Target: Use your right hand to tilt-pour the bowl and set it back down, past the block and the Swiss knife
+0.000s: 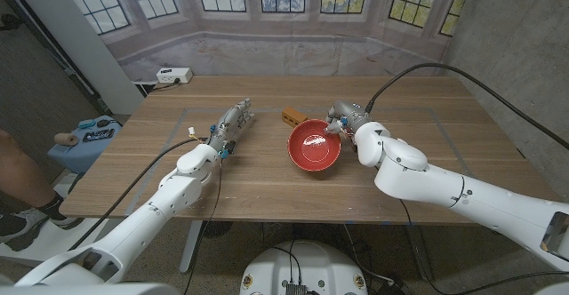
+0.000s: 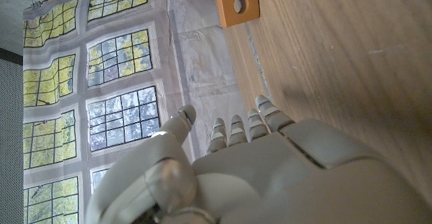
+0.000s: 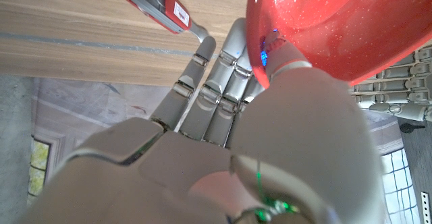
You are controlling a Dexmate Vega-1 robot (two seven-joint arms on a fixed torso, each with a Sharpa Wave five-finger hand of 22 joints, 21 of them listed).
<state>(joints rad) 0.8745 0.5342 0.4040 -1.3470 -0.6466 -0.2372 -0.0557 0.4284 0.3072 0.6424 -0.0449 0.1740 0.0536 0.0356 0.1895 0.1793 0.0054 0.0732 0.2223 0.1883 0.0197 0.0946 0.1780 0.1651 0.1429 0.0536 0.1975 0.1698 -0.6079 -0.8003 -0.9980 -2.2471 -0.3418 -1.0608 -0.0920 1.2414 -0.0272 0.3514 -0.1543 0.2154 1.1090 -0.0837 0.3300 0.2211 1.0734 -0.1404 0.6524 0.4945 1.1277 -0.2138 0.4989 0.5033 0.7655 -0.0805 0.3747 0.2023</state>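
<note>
Near the bench's (image 1: pixel 133 153) middle, the right hand (image 1: pixel 351 126) grips the red bowl (image 1: pixel 313 146), fingers (image 3: pixel 223 82) and thumb pinching its rim; the bowl looks tilted, so setting down remains. Beside the bowl, the left hand (image 1: pixel 229 128) waits, fingers straight, holding nothing.

The glossy red bowl (image 1: pixel 313 146) is tilting toward the camera near the tabletop's middle. Just behind it, the orange block (image 1: pixel 293 115) is lying, and the red Swiss knife (image 3: pixel 154 6) is to the bowl's right.
</note>
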